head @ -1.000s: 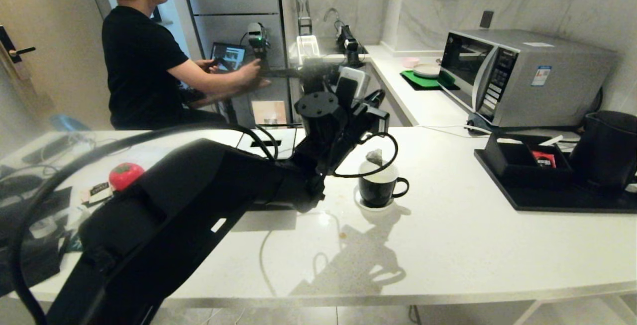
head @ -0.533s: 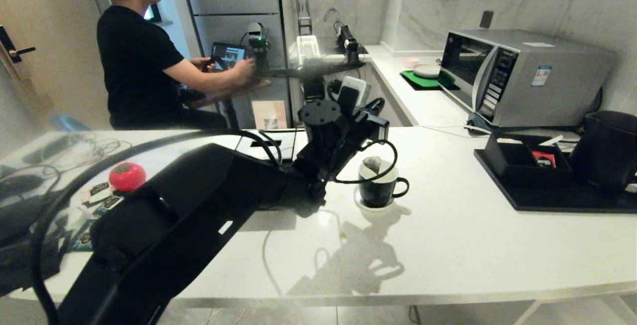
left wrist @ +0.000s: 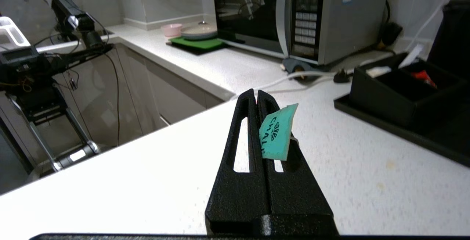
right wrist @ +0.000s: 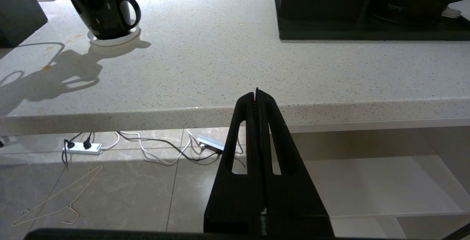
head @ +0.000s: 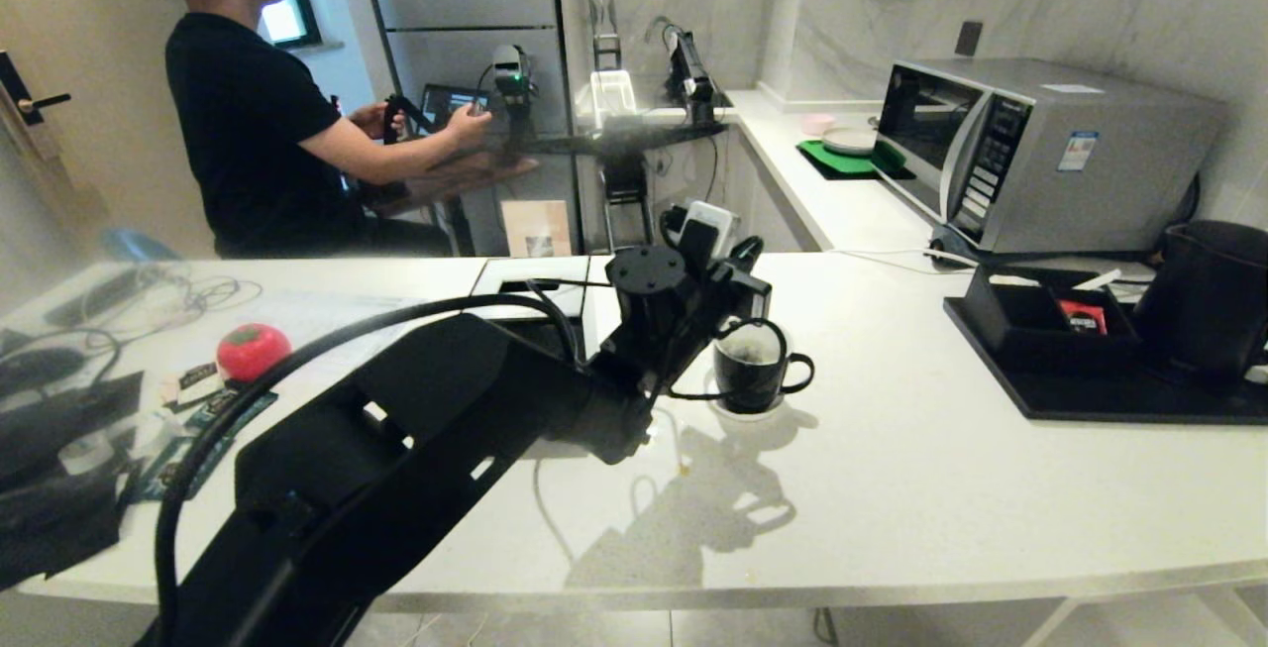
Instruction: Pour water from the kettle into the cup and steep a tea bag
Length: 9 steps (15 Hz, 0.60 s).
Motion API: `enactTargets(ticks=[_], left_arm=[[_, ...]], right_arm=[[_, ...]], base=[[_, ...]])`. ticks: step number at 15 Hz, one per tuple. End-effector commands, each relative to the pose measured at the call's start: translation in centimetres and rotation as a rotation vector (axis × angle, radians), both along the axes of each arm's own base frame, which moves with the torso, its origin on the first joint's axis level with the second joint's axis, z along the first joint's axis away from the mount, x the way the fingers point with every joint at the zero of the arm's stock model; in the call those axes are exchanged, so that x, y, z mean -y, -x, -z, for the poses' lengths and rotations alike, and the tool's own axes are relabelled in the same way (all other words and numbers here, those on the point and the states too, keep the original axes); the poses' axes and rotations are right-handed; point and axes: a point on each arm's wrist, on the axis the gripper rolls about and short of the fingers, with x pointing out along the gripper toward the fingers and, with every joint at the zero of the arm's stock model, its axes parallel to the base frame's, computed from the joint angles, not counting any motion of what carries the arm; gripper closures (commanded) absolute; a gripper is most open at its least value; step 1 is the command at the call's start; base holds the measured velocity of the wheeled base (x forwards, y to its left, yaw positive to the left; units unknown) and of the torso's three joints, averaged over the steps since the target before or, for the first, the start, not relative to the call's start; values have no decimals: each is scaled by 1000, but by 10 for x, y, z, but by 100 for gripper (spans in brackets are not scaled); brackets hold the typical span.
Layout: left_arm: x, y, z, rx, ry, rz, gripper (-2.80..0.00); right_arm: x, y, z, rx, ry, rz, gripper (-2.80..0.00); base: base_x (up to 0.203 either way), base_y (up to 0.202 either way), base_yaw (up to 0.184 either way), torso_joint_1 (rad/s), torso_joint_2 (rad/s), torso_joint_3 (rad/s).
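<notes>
— Around the cup (head: 750,377)?
— Just left, arm and cable loop hiding part of its rim; well right, black tray (head: 1090,399) with kettle (head: 1214,295).
— Looks?
— Glossy black, white saucer, on the counter (head: 892,488).
— Claws?
— Left gripper (left wrist: 257,98) pinched on teal tag (left wrist: 276,131); right gripper (right wrist: 256,95) together, empty, below the counter edge.

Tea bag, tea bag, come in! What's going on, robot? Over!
Left tool shut on teal paper tag, above glossy black mug. Pale tea bag inside mug. Right tool shut, parked below counter edge. Nothing in the way.
</notes>
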Motion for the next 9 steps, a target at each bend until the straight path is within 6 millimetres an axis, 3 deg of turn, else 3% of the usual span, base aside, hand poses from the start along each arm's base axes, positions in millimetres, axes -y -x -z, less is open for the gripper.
enactTargets(ticks=[1, 9], left_arm=[[0, 0, 22, -32, -26, -1, 0], [1, -3, 38, -52, -43, -4, 0]], right_arm=[[0, 0, 0, 0, 0, 0, 0], [0, 0, 0, -1, 0, 0, 0]], base=[[0, 0, 0, 0, 0, 0], [0, 0, 0, 0, 0, 0]])
